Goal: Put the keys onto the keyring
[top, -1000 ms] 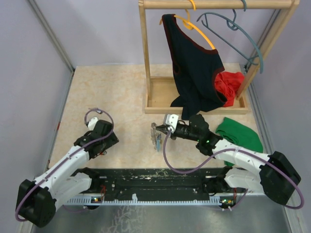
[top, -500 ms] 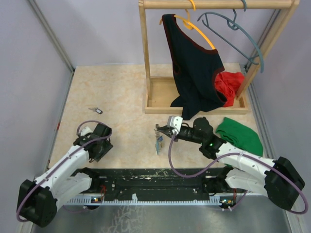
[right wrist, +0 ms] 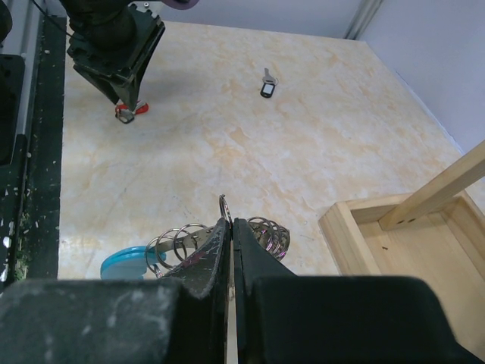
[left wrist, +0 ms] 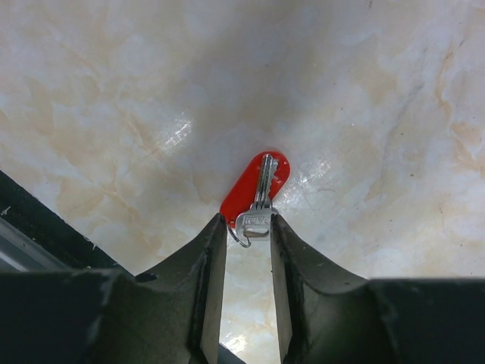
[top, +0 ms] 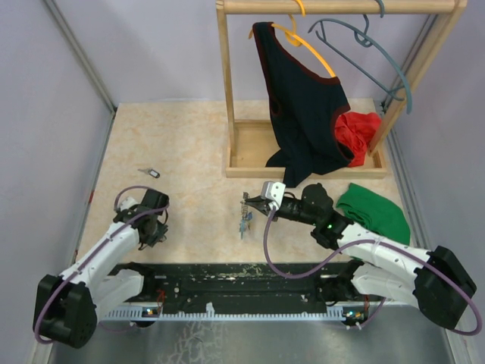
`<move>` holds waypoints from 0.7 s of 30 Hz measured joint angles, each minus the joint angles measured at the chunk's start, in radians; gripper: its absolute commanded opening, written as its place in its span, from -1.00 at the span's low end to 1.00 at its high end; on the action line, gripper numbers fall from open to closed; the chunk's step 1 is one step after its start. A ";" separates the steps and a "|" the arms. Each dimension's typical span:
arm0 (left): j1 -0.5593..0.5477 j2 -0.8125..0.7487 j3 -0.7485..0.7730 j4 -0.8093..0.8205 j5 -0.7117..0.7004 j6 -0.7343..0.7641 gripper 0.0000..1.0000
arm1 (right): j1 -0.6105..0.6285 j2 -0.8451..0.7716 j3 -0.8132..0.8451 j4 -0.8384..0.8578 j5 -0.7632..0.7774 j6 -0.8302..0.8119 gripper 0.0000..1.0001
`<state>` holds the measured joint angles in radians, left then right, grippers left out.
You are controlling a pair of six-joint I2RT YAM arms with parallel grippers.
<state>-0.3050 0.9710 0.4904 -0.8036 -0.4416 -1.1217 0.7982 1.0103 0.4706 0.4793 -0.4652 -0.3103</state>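
A marbled worktop (top: pixel 189 136) is seen from above, with a wooden rack (top: pixel 229 91) at its far side and a dark vest (top: pixel 303 114) hung on it. The left hand (top: pixel 157 233) is pointed down at the worktop near the front left. The right hand (top: pixel 248 201) is held near the middle, in front of the rack.

From above, the keyring (top: pixel 244 218) is seen only as a small tangle under the right hand, its length running toward the near edge. The right wrist view shows more: the right hand (right wrist: pixel 229 227) is clenched on one wire turn of the keyring (right wrist: pixel 182 241). Coils are spread to either side, and the light-blue section is at the lower left, so the long axis runs across that picture.

The red key (left wrist: pixel 258 193) is shown closely only in the left wrist view, flat on the worktop. Its long axis slants from lower left to upper right, and its metal end is set between the fingers (left wrist: pixel 208 265). The left hand is partly closed about that end; whether it is gripped cannot be told. From above this key is hidden under the hand.

The black key (top: pixel 150 173) lies well apart, farther back on the left.
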 measured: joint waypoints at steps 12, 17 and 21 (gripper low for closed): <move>0.011 -0.007 0.000 0.010 0.018 0.008 -0.35 | 0.000 0.000 0.000 0.000 0.001 0.000 -1.00; 0.013 -0.006 0.000 0.010 0.034 0.008 -0.40 | 0.000 0.000 0.000 0.000 0.001 0.000 -1.00; 0.013 0.006 0.000 0.010 0.043 0.008 -0.47 | 0.000 -0.003 0.000 0.000 0.001 0.000 -1.00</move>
<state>-0.2916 0.9771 0.4900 -0.7933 -0.3985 -1.1137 0.7986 1.0073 0.4706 0.4793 -0.4641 -0.3103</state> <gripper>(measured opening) 0.283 0.008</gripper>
